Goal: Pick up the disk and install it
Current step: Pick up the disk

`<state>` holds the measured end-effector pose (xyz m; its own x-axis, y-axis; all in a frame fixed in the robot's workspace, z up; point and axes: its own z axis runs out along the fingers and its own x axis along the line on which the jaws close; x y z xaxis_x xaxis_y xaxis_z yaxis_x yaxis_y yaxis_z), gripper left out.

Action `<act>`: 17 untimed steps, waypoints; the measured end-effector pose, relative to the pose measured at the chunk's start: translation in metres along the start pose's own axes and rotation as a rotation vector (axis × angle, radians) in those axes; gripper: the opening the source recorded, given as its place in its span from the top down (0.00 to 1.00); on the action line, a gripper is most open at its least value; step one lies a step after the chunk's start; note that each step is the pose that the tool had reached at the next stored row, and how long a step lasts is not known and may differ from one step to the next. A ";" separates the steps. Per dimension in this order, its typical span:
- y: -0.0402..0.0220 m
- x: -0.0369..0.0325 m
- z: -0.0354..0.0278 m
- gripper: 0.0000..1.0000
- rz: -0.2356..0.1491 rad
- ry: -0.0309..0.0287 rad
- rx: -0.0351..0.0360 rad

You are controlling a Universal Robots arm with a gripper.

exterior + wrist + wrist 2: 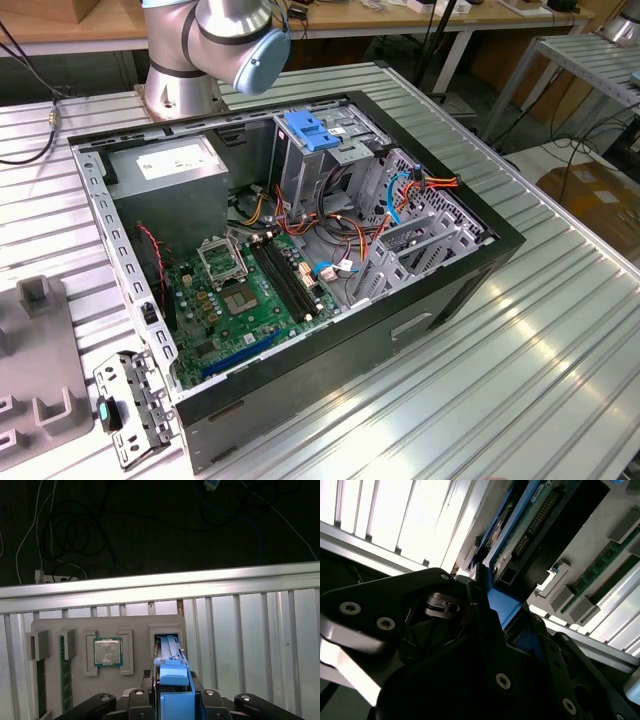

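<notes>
Right now the gripper is working on the pick-up half of the job. It is bearing on the disk, which is standing on edge in a slot of the grey fixture tray. The jaws are pressing against the two sides of the disk's blue rail, so I am judging them closed on it rather than merely flanking it. The disk's slot is lying just beside the tray pocket that is holding the processor chip, and the memory sticks are sitting further along the tray, beyond that chip. In the second wrist view the disk's connector edge and green circuit board are showing just past the dark gripper body, with the tray beneath them. I cannot tell whether the disk is clearing the slot at all, and much of it seems to be sitting inside. The open computer case is lying near the tray on the same ribbed aluminium table. The grey drive cage inside the case is looking unoccupied to me, so the installing half is not yet done. Freeing the disk is calling, in my judgement, for a straight pull along the slot walls with no tilt, since the rails seem to be fitting the tray closely and a skewed lift could jam them or drag the tray along.
</notes>
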<state>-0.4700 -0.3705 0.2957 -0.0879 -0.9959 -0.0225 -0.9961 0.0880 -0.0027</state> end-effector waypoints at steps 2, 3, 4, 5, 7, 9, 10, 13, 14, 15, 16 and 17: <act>0.0000 0.0000 0.0000 0.63 0.000 0.0000 0.0000; 0.0000 0.0000 0.0001 0.63 -0.016 0.0000 -0.0002; 0.0000 0.0000 0.0003 0.63 -0.049 -0.0002 -0.0006; 0.0000 0.0001 0.0003 0.63 -0.066 -0.0003 -0.0004; 0.0000 0.0002 0.0003 0.63 -0.075 -0.0003 -0.0006; 0.0000 0.0002 0.0003 0.63 -0.077 -0.0003 -0.0006; 0.0000 0.0002 0.0003 0.63 -0.077 -0.0003 -0.0007; 0.0000 0.0002 0.0002 0.63 -0.093 -0.0004 -0.0010; 0.0000 0.0002 0.0002 0.63 -0.094 -0.0004 -0.0011; 0.0000 0.0002 0.0002 0.63 -0.094 -0.0004 -0.0011; 0.0000 0.0002 0.0002 0.63 -0.092 -0.0004 -0.0011; 0.0000 0.0002 0.0003 0.63 -0.087 -0.0003 -0.0010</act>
<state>-0.4700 -0.3706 0.2954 -0.0012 -0.9997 -0.0226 -1.0000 0.0013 -0.0037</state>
